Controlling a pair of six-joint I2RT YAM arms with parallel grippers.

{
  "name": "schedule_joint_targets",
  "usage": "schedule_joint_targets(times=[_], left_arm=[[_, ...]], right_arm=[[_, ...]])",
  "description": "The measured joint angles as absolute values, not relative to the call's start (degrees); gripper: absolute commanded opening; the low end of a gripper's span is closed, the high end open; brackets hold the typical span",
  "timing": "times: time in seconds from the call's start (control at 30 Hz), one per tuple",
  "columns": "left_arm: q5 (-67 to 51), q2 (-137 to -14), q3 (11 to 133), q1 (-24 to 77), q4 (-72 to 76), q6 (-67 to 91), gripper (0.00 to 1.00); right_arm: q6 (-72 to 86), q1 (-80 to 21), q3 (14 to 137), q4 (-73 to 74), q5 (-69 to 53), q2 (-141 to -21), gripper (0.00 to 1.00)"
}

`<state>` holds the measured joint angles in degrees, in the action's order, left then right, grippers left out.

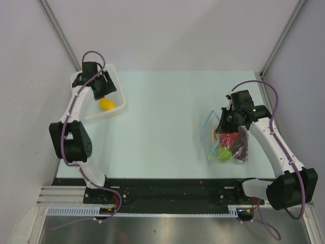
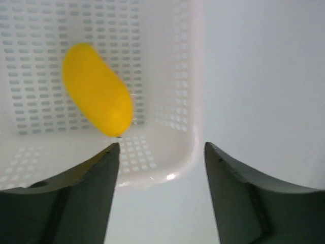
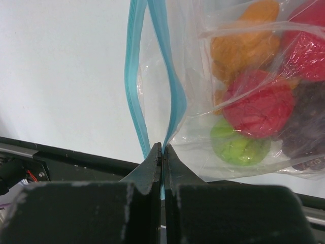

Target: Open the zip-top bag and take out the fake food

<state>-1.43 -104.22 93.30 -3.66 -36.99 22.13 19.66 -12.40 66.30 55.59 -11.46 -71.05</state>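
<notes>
The clear zip-top bag [image 1: 226, 142] lies at the right of the table, its blue-teal zip strip [image 3: 171, 96] parted. Inside it are red fruits [image 3: 260, 101], a green fruit [image 3: 238, 147], an orange piece [image 3: 244, 43] and dark purple grapes [image 1: 241, 143]. My right gripper [image 3: 162, 148] is shut on the zip strip partway along one side of the bag's mouth. The yellow piece [image 1: 106, 104] lies in the white perforated basket [image 1: 121, 96] at the far left. My left gripper [image 2: 161, 152] is open and empty above the basket's near corner, close to the yellow piece [image 2: 96, 89].
The white basket's rim [image 2: 172, 175] lies right under the left fingers. The pale table [image 1: 162, 127] stretches between basket and bag. Grey walls close in on both sides. The black base rail [image 1: 172, 190] runs along the near edge.
</notes>
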Motion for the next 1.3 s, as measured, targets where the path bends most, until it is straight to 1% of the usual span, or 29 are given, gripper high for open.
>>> schedule_joint_targets(times=[0.03,0.1,0.17,0.23,0.3,0.4,0.5,0.6,0.73,0.87,1.07,1.17,1.2,1.27,1.3], left_arm=[[-2.0,-101.6,91.6,-2.8,-36.9,22.6,0.57],[-3.9,-93.9,85.8,1.9,-34.4,23.4,0.51],[-6.5,-87.4,80.1,9.5,-31.0,25.4,0.42],[-9.6,-82.5,74.7,17.2,-26.3,27.9,0.29],[-12.6,-78.9,69.3,26.1,-21.0,31.5,0.23],[-14.6,-78.3,65.0,36.0,-14.0,36.0,0.21],[-15.4,-82.3,65.1,43.5,-8.0,39.2,0.20],[-16.4,-89.1,67.9,48.7,-3.9,41.1,0.19],[-18.0,-97.2,72.8,51.1,-1.5,42.7,0.17],[-19.4,-103.2,77.3,51.8,-0.5,43.7,0.18],[-19.6,-109.4,82.8,53.3,-0.6,44.2,0.29],[-19.0,-110.2,82.8,53.9,-2.0,44.1,0.38],[-18.7,-110.4,82.8,54.1,-2.2,44.2,0.44],[-17.9,-110.7,82.7,54.5,-2.4,44.1,0.51],[-17.7,-110.7,82.7,54.5,-2.5,44.1,0.56]], right_arm=[[19.6,-12.4,66.4,55.7,-11.5,-70.9,0.00],[19.5,-12.5,66.4,55.9,-11.5,-70.7,0.00],[19.5,-12.6,66.4,55.9,-11.5,-70.1,0.00],[19.7,-12.6,66.5,56.1,-12.0,-69.6,0.00],[20.0,-12.7,66.5,56.2,-12.7,-69.1,0.00],[20.9,-12.8,66.5,56.2,-14.0,-68.5,0.00],[22.1,-13.0,66.5,56.2,-16.0,-68.1,0.00],[23.5,-13.4,66.5,56.2,-17.8,-68.1,0.00],[25.5,-13.9,66.5,56.2,-19.5,-67.9,0.00],[27.0,-14.0,66.5,56.0,-20.5,-67.5,0.00],[28.5,-13.7,66.5,55.6,-21.9,-67.5,0.00],[29.7,-13.3,66.6,55.2,-23.0,-67.5,0.00],[30.2,-13.3,66.6,54.8,-23.5,-67.5,0.00],[30.6,-13.2,66.6,54.8,-24.2,-67.5,0.00],[30.8,-13.0,66.6,55.1,-24.4,-67.5,0.00]])
